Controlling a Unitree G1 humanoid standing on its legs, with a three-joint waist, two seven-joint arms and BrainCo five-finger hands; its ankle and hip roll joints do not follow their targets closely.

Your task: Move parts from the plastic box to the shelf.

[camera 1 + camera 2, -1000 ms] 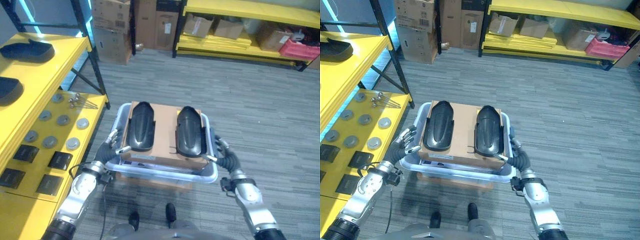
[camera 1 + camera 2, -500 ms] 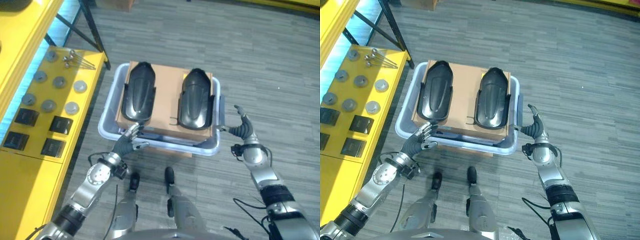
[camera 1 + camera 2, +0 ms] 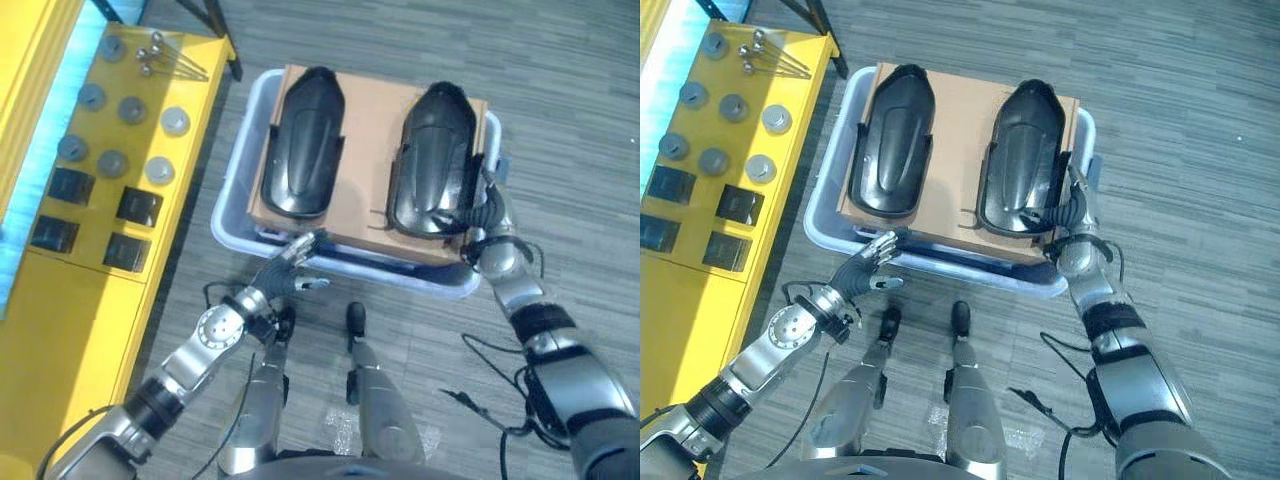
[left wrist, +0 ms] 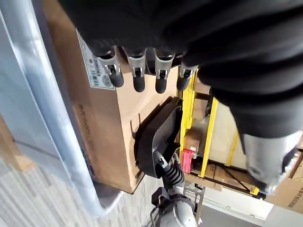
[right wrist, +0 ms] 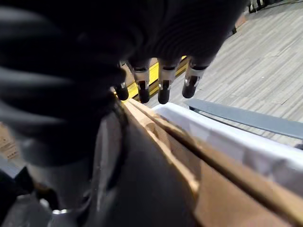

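Observation:
A pale plastic box (image 3: 232,205) stands on the floor with a brown cardboard box sitting in it. Two long black moulded parts lie on the cardboard, one on the left (image 3: 303,145) and one on the right (image 3: 432,160). My left hand (image 3: 290,265) hovers at the box's near rim with straight fingers (image 4: 138,75), holding nothing. My right hand (image 3: 1072,215) rests at the near right corner of the right part (image 5: 137,179), its fingers (image 5: 163,80) stretched over the cardboard edge (image 5: 189,156).
The yellow shelf (image 3: 60,290) runs along the left, close to the box. On it lie round metal discs (image 3: 130,110), black square parts (image 3: 140,205) and a few bolts (image 3: 165,55). Grey carpet floor lies to the right of the box.
The camera has tilted down towards the box. Both hands have come off the box's sides. The right hand has then moved in onto the right part's near corner.

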